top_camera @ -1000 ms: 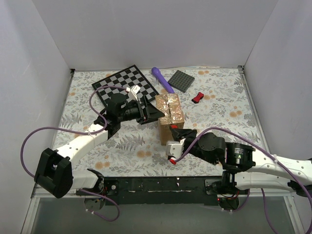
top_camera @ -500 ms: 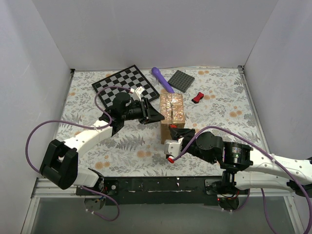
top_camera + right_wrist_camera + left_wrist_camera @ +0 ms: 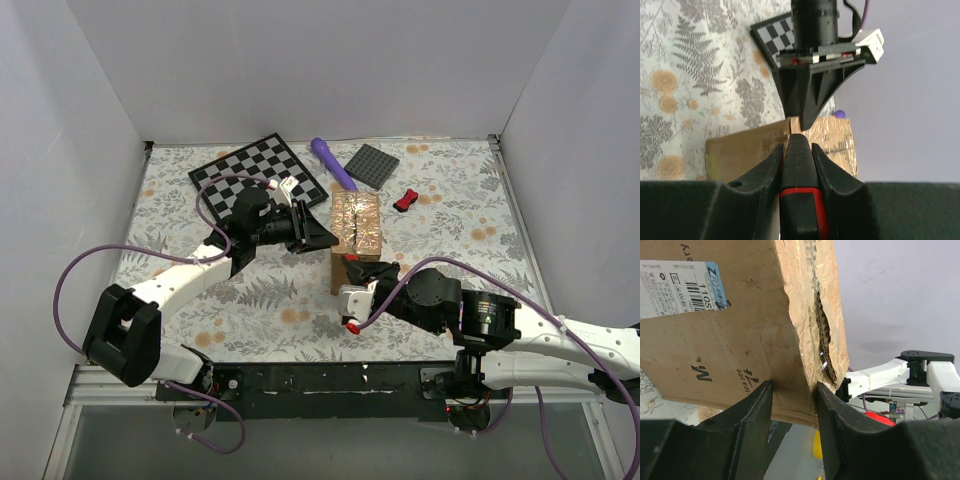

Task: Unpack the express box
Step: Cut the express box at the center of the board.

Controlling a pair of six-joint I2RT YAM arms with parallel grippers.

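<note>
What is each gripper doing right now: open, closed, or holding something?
Left gripper: closed on an edge of the box.
Right gripper: closed on a black and red cutter, its tip at the box.

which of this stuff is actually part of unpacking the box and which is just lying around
In the job:
box, its edge pinched by the left end effector
black and red tool held in the right end effector, tip at the box

Lying about:
chessboard
purple stick
grey square plate
small red and black piece
</note>
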